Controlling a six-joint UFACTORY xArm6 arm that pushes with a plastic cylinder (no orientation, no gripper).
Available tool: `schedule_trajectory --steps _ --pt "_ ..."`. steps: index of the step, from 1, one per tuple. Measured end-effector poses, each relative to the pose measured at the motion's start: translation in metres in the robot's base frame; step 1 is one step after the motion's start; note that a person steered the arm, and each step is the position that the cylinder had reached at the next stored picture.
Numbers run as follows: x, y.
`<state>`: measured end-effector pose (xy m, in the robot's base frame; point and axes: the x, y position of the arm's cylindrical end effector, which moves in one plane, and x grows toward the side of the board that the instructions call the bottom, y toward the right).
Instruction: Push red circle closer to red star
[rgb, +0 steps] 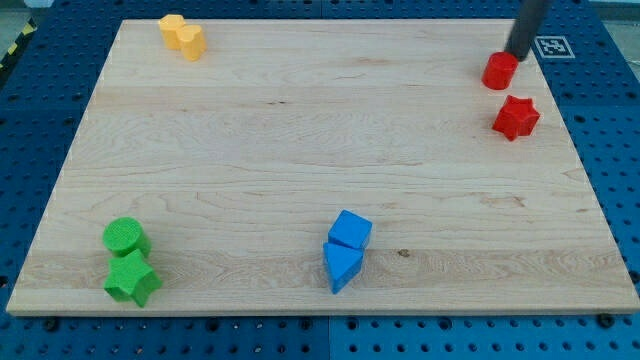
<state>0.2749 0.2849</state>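
Nearest, at the board's front edge, sit a green circle (125, 238) touching a green star (132, 279) on the left, and two blue blocks (346, 251) near the middle. Farther back on the right lies the red star (516, 117), with the red circle (500, 70) just beyond it, near but apart. My tip (517, 54), a bare rod grasping nothing, rests at the circle's far right edge, so the star lies on the circle's opposite, nearer side. Yellow blocks (182, 37) sit far left.

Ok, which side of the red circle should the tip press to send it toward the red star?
Press its upper face, from the view's top. My tip already sits at the red circle's upper right edge, and the red star lies just below, slightly right.
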Motion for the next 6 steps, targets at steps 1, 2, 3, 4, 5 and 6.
schedule_trajectory --steps 1,2,3,4,5,6 --pt "0.000 0.005" --pt "-0.018 -0.020" --pt "-0.026 -0.049" --pt "-0.009 -0.053" --pt "0.023 -0.053" --pt "0.049 -0.053"
